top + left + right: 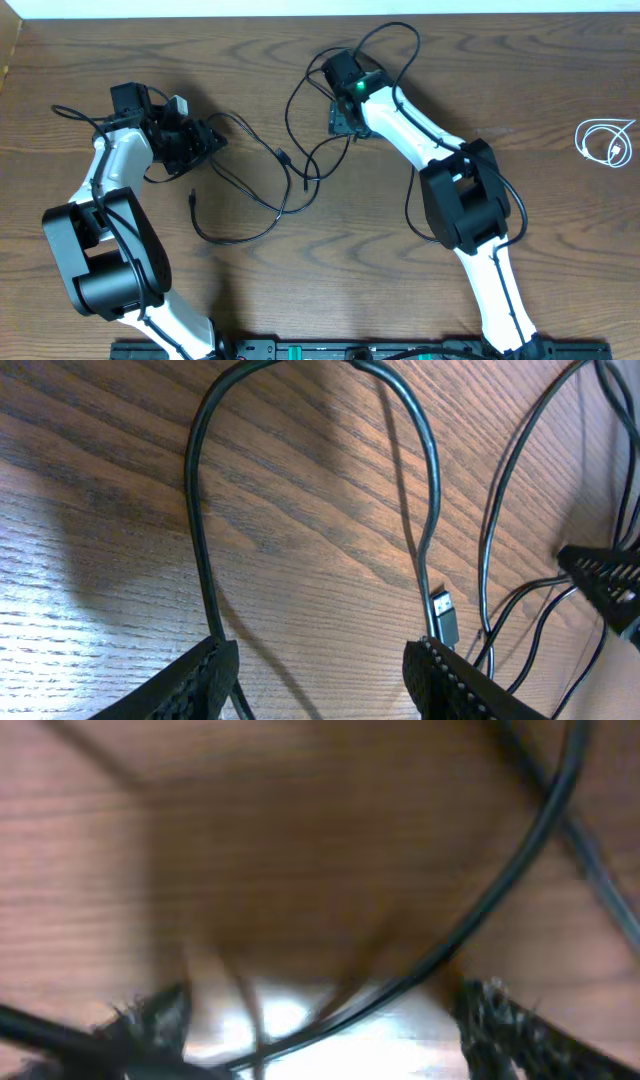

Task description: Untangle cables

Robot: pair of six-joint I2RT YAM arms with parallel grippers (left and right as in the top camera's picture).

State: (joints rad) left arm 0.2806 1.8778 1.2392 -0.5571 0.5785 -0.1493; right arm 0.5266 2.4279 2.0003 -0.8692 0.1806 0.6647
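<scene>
Two thin black cables (pixel 283 190) lie tangled in loops on the wooden table between my arms, one loose plug end (pixel 191 198) pointing to the table's far side. The white cable (pixel 605 140) lies coiled apart at the far right. My left gripper (pixel 207 140) is open at the left end of the tangle. In the left wrist view its jaws (pixel 325 680) straddle a black cable loop (pixel 200 510), with a USB plug (pixel 445 617) beside the right finger. My right gripper (pixel 340 118) is open low over the tangle's far end. In the blurred right wrist view a black cable (pixel 480 910) runs between its jaws (pixel 325 1030).
Thicker black wires of the right arm (pixel 395 35) arc above its wrist at the table's far side. The table's far edge (pixel 200 18) runs well behind both grippers. A dark toothed part (pixel 605 575) shows at the right of the left wrist view.
</scene>
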